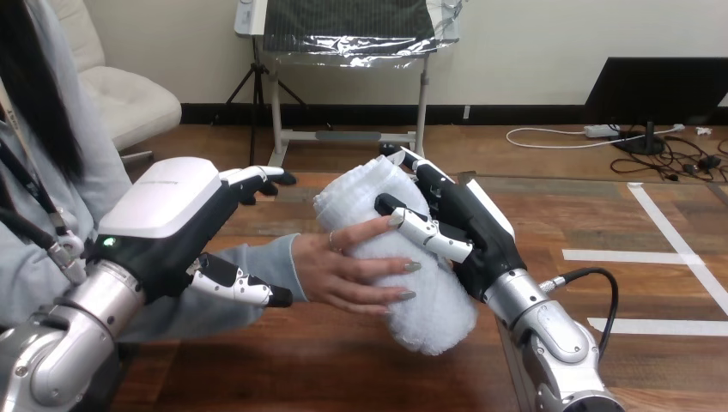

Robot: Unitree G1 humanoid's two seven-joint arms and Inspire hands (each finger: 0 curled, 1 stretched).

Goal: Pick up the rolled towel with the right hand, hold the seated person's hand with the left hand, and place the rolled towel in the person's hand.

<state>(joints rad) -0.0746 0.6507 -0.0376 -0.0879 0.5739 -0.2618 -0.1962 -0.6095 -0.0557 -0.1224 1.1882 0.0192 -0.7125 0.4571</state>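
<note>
Our right hand [481, 233] curls round the white rolled towel [429, 313] mid-length, likely soft and light; left hand [172, 215] straight-fingered beside the person's wrist [299, 264].

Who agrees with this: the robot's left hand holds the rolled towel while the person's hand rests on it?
Not quite. The head view shows the robot's right hand, not its left, holding the rolled towel while the person's hand rests on it.
</note>
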